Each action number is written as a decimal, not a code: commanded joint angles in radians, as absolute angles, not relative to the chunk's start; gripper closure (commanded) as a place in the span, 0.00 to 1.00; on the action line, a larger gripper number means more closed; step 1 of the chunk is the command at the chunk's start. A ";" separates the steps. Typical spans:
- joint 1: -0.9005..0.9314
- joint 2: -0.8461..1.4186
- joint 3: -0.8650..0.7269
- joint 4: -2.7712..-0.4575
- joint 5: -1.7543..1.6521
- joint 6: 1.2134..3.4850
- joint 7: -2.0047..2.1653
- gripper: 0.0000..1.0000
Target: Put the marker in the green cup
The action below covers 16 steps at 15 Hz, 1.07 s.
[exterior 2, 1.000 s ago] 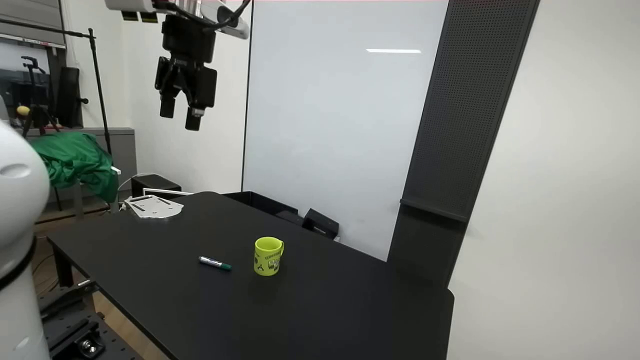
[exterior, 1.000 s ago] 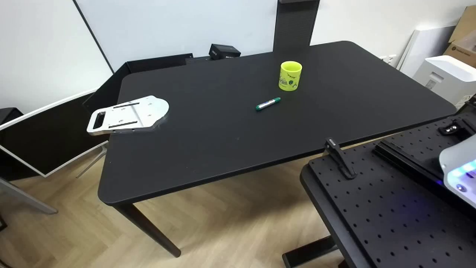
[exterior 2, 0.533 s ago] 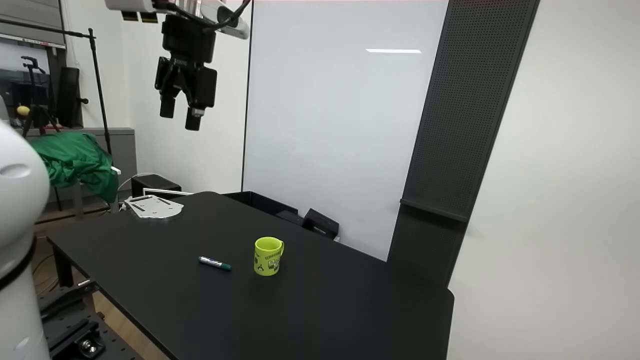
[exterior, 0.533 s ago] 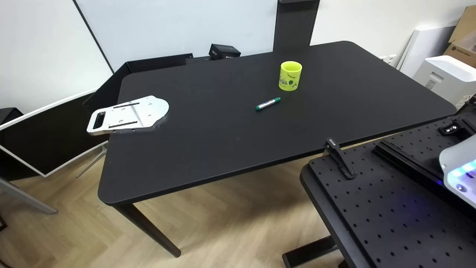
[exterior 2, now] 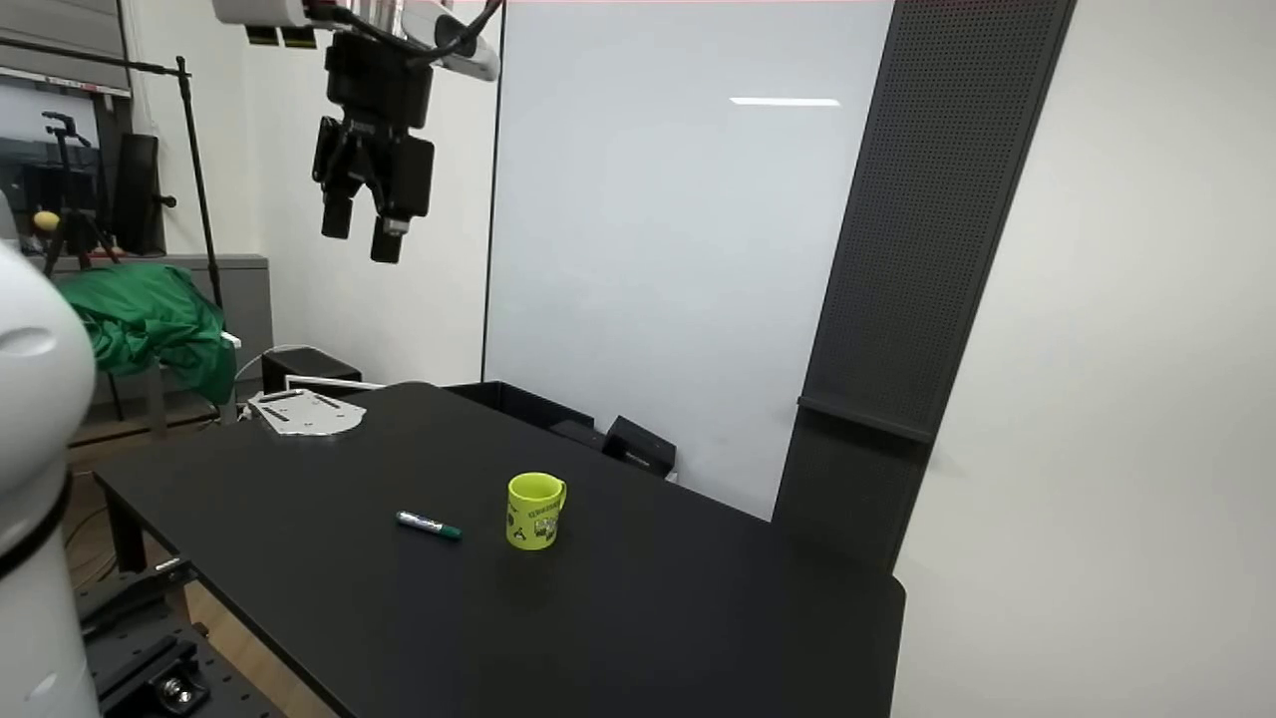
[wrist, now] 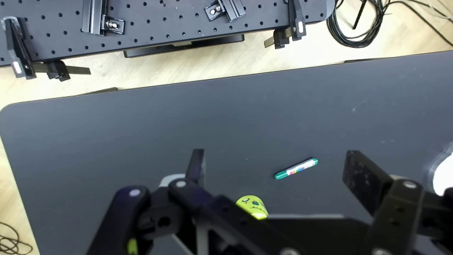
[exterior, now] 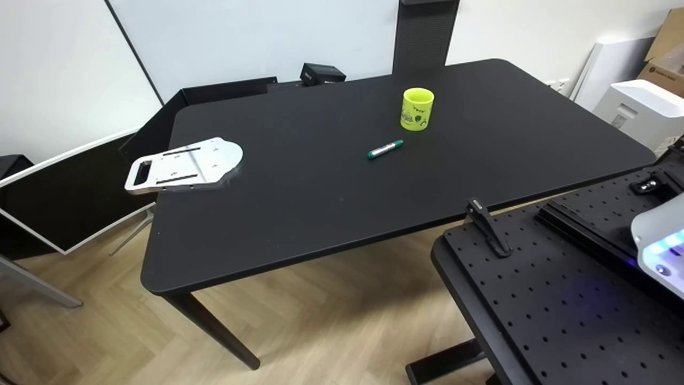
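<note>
On the left in an exterior view, the plate (exterior 2: 317, 415) lay over the edge of the worktop (exterior 2: 648, 618). Next, the pincer (exterior 2: 362, 233) hung high in the air, its jaws wide apart. Further right, the marker (exterior 2: 429, 526) lay near the cup (exterior 2: 533, 512), which stood upright.

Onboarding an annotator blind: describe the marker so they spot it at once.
Find the big black table, then the yellow-green cup standing on it. Near the cup, not touching, on the side toward the white plate, lies the marker. Unlike the upright cup and the broad plate, it is a thin stick, green at both ends with a white printed label.
</note>
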<state>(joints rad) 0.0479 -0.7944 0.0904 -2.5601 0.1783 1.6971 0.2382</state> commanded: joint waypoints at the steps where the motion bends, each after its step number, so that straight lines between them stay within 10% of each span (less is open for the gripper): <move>1: -0.020 -0.747 0.151 -2.551 0.182 1.734 0.386 0.00; 16: -0.064 -0.414 0.300 -2.489 0.171 2.172 1.082 0.00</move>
